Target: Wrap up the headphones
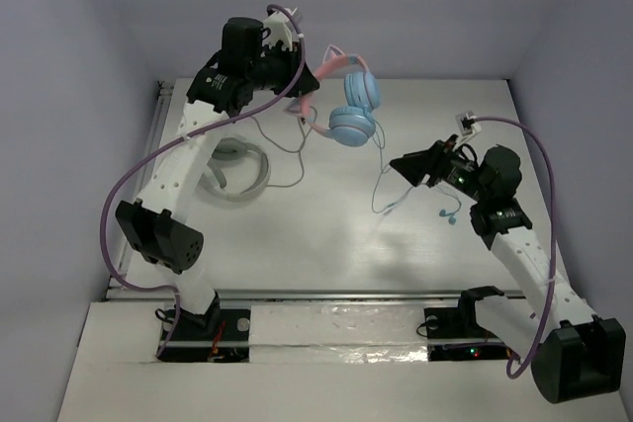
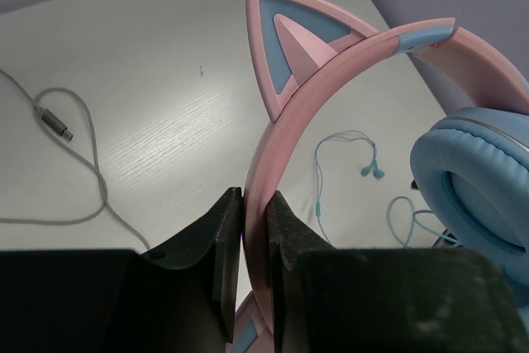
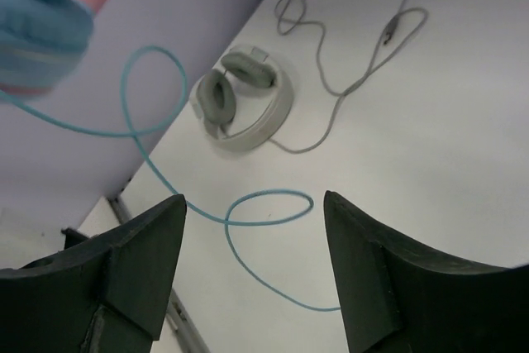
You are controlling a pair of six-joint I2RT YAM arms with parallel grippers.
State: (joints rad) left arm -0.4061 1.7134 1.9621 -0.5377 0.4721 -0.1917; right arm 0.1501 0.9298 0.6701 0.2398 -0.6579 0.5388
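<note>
Headphones [image 1: 351,111] hang in the air over the far side of the table [image 1: 326,234]. The left gripper [image 2: 253,208] is clamped on the pink headband. The crown and cat ears point left, with the cups out to the right, so the long axis looks roughly sideways. The cable [image 2: 316,183] trails down to the table. The right gripper [image 3: 254,200] hovers beside it, fingers apart. Winding seems not yet begun; next it likely must pinch the cable and loop it round the band.

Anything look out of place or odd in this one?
Only the cable: it hangs loose from the headphones, which the left gripper holds by the headband, and trails in loops onto the table. The right gripper is open, holding nothing.
</note>
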